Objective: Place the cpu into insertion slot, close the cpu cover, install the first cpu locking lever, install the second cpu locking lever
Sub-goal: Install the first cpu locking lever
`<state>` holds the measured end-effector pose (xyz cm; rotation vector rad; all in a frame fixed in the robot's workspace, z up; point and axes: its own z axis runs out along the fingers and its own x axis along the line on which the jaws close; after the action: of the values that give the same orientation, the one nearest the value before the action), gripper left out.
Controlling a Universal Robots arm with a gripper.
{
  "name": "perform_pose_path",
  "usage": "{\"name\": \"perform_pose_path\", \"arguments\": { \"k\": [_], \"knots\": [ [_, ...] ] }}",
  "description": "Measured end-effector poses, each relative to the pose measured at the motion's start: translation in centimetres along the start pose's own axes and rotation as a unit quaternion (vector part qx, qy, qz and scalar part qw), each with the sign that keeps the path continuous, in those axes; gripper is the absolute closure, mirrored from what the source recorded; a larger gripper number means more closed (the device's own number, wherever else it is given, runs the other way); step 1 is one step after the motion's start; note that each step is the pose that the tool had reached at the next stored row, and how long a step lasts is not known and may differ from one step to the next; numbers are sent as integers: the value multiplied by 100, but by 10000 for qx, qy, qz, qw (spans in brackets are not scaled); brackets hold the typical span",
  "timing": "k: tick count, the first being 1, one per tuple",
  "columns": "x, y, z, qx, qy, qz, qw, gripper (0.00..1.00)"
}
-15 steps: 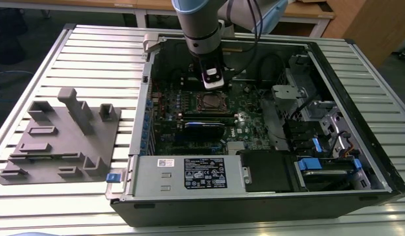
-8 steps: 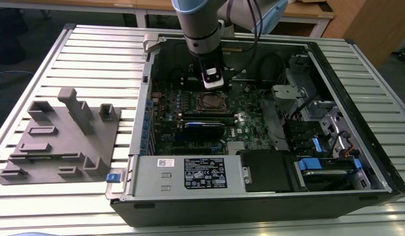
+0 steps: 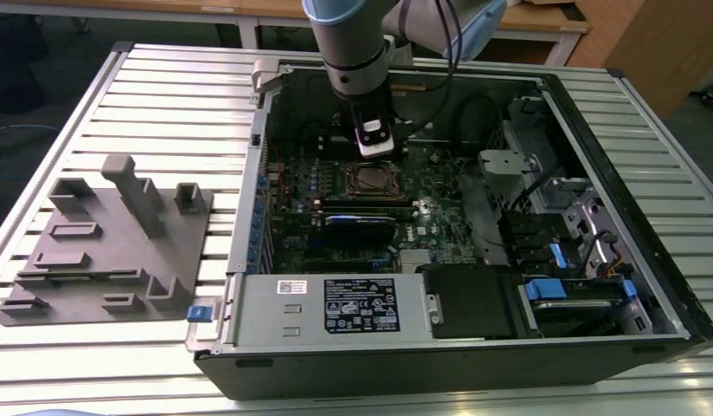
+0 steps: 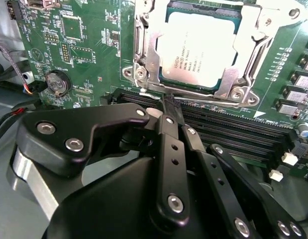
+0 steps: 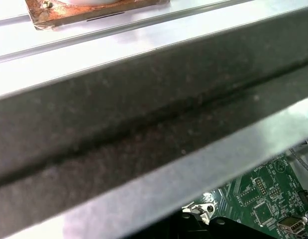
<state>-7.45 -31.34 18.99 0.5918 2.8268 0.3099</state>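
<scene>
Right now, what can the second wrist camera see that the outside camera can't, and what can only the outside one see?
The second wrist view gives a close look at the cpu lying in the insertion slot, with the cpu cover closed around it, and the gripper close by the socket's edge. The exterior view takes in the whole computer case, the grey fixture block on the slatted table, and the arm reaching down. Both share the green motherboard and the socket.

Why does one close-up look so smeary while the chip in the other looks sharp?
In the first wrist view the case edge sits close to the lens, soft and grainy. In the second wrist view the cpu is crisp, with mild glare on the cpu cover.
</scene>
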Motion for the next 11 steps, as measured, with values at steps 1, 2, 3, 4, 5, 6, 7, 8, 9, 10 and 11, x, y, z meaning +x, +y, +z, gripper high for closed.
{"name": "perform_pose_path", "arguments": {
  "k": [1,2,3,4,5,6,7,8,9,10,11],
  "knots": [
    [0,0,0,2,-2,-2,10000,89],
    [0,0,0,6,-5,-5,10000,89],
    [0,0,1,11,-8,-9,10000,89],
    [0,0,1,15,-10,-12,10000,89],
    [0,0,0,17,-11,-14,10000,89],
    [-1,1,-2,19,-12,-15,10000,89],
    [-1,2,-5,18,-13,-16,10000,89],
    [-2,4,-9,17,-14,-16,10000,89],
    [-3,5,-16,18,-15,-17,10000,89],
    [-4,7,-24,19,-14,-17,10000,89],
    [-6,9,-31,19,-14,-17,10000,89]
  ]
}}
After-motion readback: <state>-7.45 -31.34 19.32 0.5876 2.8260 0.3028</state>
